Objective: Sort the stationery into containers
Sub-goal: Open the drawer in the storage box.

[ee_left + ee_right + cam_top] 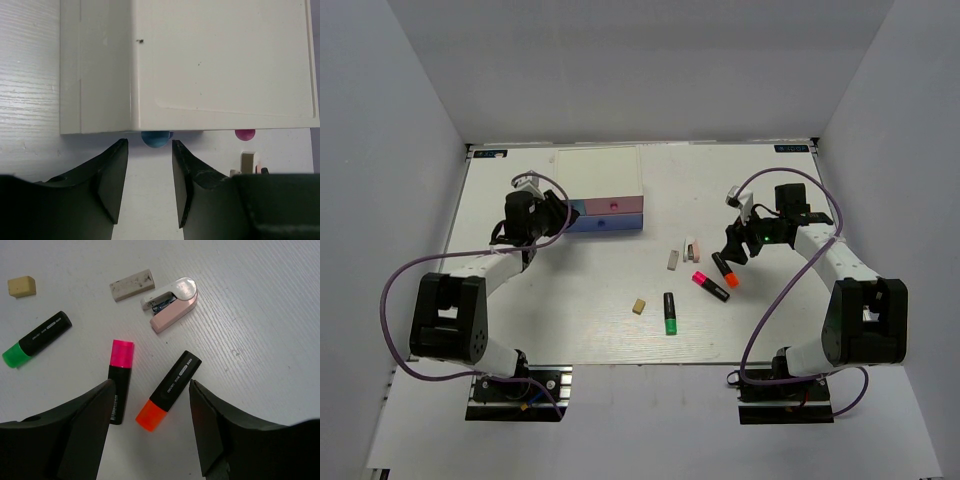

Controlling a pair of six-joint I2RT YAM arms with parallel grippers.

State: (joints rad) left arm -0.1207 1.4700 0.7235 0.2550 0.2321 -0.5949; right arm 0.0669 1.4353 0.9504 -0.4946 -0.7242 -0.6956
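Box [220, 60], white top: directly ahead of left claw [149, 165], which is narrowly parted and empty. Blue knob [155, 138] sits just beyond its tips. Right claw [150, 390] is wide and empty, with the orange highlighter [169, 391] on the desk [270, 340] between its fingers. Pink highlighter [119, 381] lies beside one finger. Barrel print is unreadable. Grey eraser [132, 284] lies farther ahead.

Table [260, 315]: white, matt, fine ridged grain like painted wood.
Box [225, 60] top: smooth white plastic, a few dark specks.
Blue knob [155, 138]: glossy.
Orange highlighter [169, 390]: satin black plastic body, bright cap.
Grey eraser [132, 284], upper centre: dull rubber, smudged.
Left gripper [149, 150]: matt black plastic.
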